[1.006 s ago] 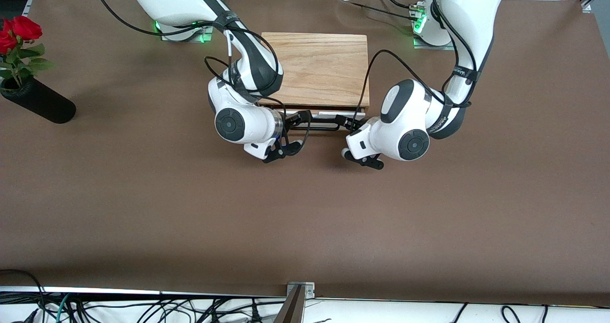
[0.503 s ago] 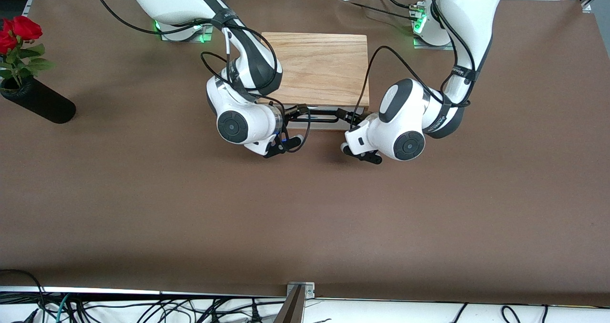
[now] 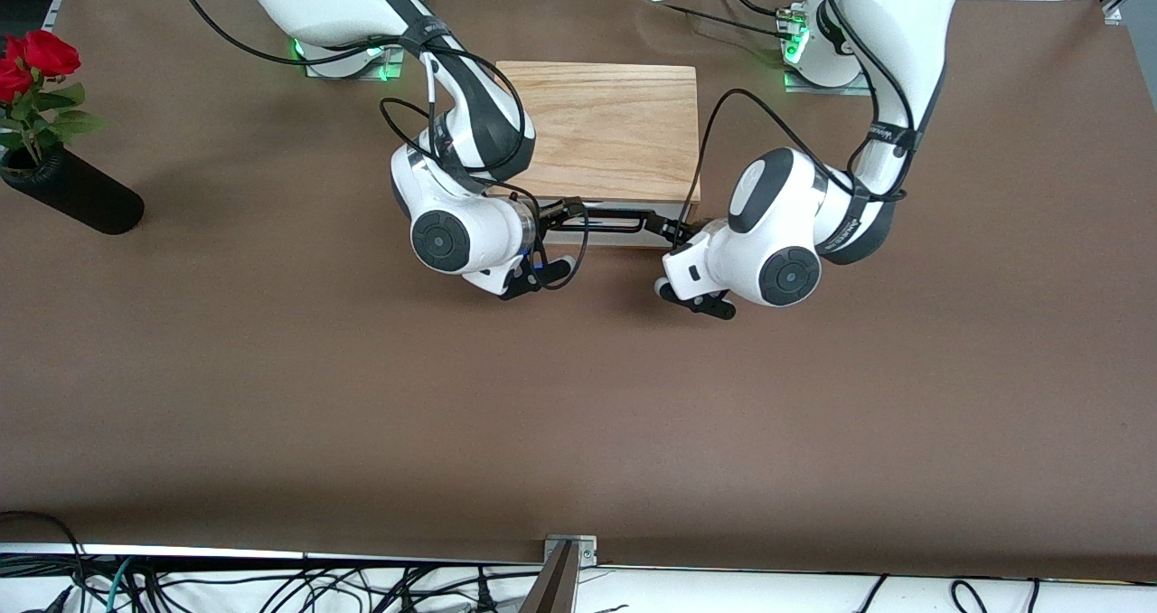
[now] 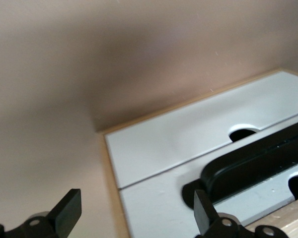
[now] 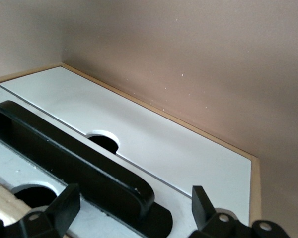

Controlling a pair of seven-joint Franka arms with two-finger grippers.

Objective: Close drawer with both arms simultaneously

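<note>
Two large white arms are seen, the right arm (image 3: pixel 434 98) and the left arm (image 3: pixel 868 98), each built of rounded glossy shells joined by dark grey bands. A dark grey round joint cap with a concentric ring is set into each wrist housing. Black cables are looped loosely along both arms and strapped on with black bands bearing small white lettering. Green lights are lit at both bases. The right gripper (image 5: pixel 134 210) and the left gripper (image 4: pixel 136 213) are made of matte black fingers, with small round fasteners at their roots.
</note>
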